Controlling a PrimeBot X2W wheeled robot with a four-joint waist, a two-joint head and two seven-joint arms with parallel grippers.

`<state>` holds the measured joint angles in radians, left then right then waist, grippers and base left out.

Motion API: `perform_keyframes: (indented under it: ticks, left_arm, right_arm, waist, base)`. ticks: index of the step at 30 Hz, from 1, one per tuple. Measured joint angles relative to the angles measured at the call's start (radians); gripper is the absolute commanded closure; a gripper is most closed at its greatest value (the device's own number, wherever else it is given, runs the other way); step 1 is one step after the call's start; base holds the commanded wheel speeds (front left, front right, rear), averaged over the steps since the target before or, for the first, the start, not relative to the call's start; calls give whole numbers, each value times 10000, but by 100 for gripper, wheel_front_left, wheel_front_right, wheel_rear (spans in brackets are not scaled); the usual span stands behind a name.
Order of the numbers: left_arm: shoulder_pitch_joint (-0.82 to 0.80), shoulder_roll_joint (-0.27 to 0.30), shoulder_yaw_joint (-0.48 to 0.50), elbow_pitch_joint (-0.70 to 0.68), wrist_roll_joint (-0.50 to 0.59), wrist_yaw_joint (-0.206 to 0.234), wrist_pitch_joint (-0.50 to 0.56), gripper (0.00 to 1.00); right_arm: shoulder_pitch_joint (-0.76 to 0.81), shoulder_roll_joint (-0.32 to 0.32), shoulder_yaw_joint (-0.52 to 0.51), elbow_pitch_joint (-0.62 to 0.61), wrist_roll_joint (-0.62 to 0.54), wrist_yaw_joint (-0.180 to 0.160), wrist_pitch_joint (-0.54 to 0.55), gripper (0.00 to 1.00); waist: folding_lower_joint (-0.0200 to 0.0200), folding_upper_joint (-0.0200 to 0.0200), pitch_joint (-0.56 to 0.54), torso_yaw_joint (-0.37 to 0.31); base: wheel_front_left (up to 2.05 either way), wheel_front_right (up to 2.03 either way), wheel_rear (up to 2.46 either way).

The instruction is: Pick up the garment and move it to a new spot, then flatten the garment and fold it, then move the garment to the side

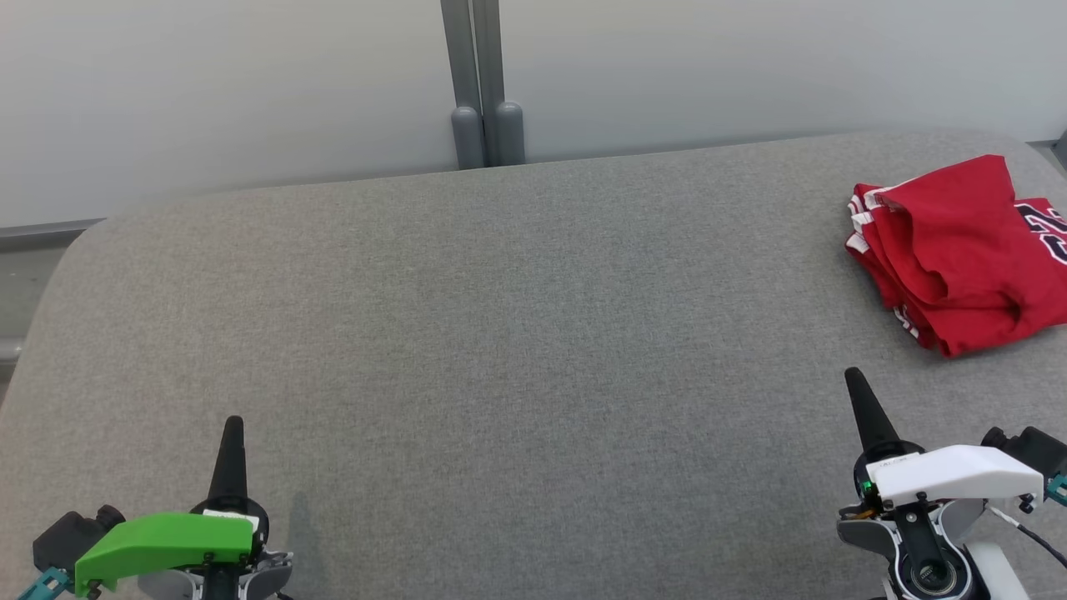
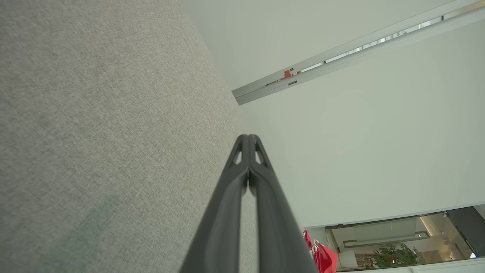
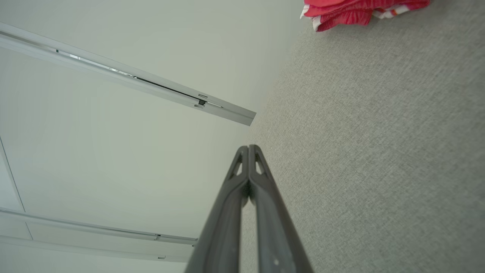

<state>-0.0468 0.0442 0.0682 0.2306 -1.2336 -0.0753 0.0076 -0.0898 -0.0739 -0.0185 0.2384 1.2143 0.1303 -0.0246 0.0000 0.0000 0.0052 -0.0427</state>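
Observation:
The garment (image 1: 959, 250) is a red jersey with white trim and dark lettering, lying folded in a compact pile at the far right of the grey cushioned surface (image 1: 517, 333). My right gripper (image 1: 852, 375) is shut and empty, a little in front of the garment and to its left. My left gripper (image 1: 234, 422) is shut and empty at the lower left, far from the garment. In the right wrist view the garment (image 3: 360, 11) lies at the top edge beyond the closed fingers (image 3: 248, 148). A red sliver of the garment (image 2: 322, 256) shows in the left wrist view beside the shut left gripper (image 2: 248, 137).
A pale wall with a grey vertical post (image 1: 482, 83) runs behind the surface. The surface's rounded left corner (image 1: 75, 242) drops off to the floor. The broad grey middle lies between the two grippers.

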Motion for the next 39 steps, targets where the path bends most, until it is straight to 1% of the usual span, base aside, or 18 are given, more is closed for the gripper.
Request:
perform_keyframes:
  ticks: [20, 39]
  left_arm:
    - [-229, 8, 199, 56, -1563, -221, 445, 100]
    - [-396, 17, 343, 113, -2894, -408, 825, 100]
  right_arm:
    - [-39, 2, -270, 13, 1801, 0, 499, 100]
    - [-77, 13, -504, 25, 3241, 0, 895, 100]
  waist:
    - [0, 0, -8, 161]
    - [0, 0, -15, 313]
  base:
    - [0, 0, 0]
    - [0, 0, 0]
